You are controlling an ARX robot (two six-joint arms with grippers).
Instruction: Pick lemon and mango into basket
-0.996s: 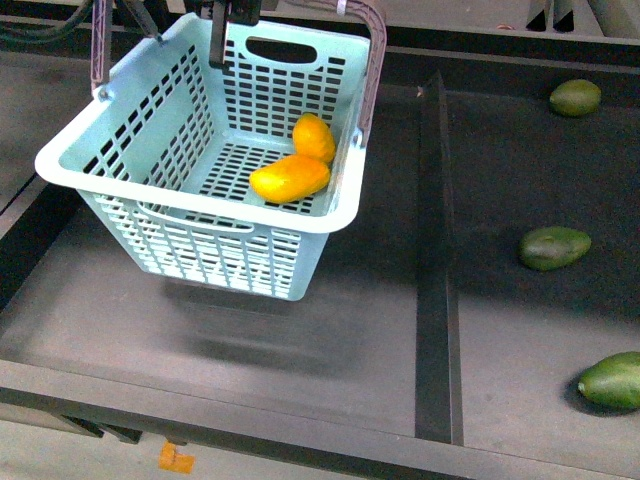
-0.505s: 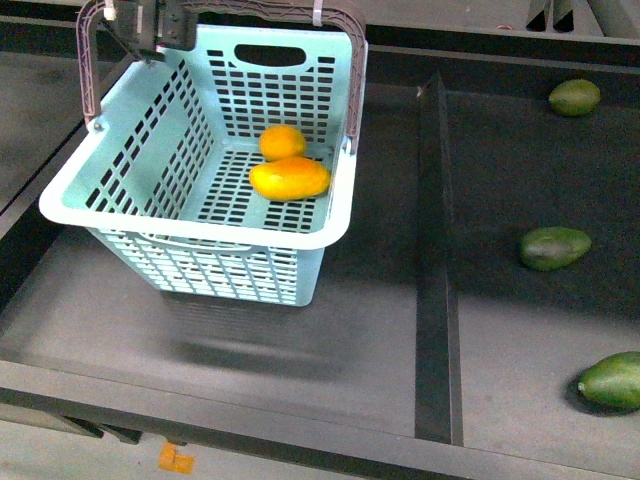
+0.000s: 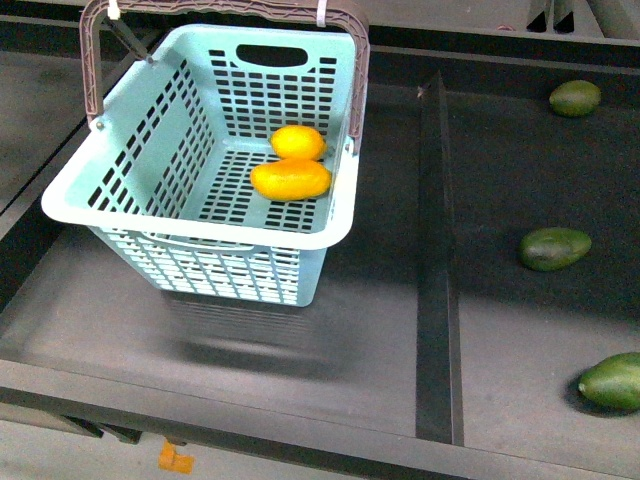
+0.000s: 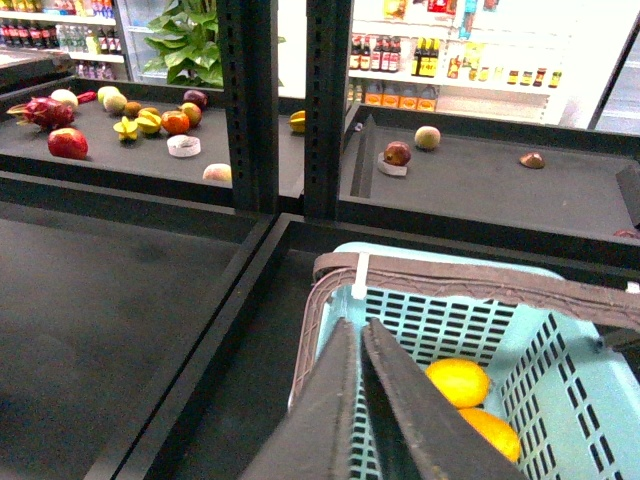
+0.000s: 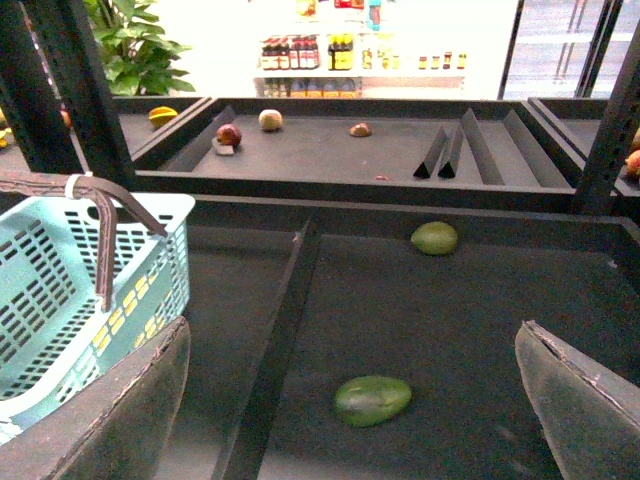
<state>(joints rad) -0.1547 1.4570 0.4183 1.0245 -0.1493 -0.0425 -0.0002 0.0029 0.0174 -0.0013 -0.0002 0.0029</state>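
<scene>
The aqua basket [image 3: 196, 222] sits tilted on the left shelf bay, its brown handles [image 3: 226, 10] raised. Inside it the lemon [image 3: 298, 142] lies against the longer mango [image 3: 291, 179] near the right wall. In the left wrist view my left gripper's fingers don't show. It has drawn away from the basket [image 4: 560, 350]. None of it shows in the front view. My right gripper [image 5: 350, 338] hangs open and empty over the right bay, beside the basket [image 5: 60, 290].
A raised black divider [image 3: 434, 260] splits the shelf. Three dark green fruits [image 3: 554, 247] [image 3: 575, 97] [image 3: 612, 380] lie in the right bay; one green fruit [image 5: 372, 399] lies below my right gripper. Black uprights [image 4: 250, 100] and a farther shelf with assorted fruit stand behind.
The left gripper has drawn back to the upper left, out of the front view. The basket has swung and shifted a little, and the lemon has rolled beside the mango.
</scene>
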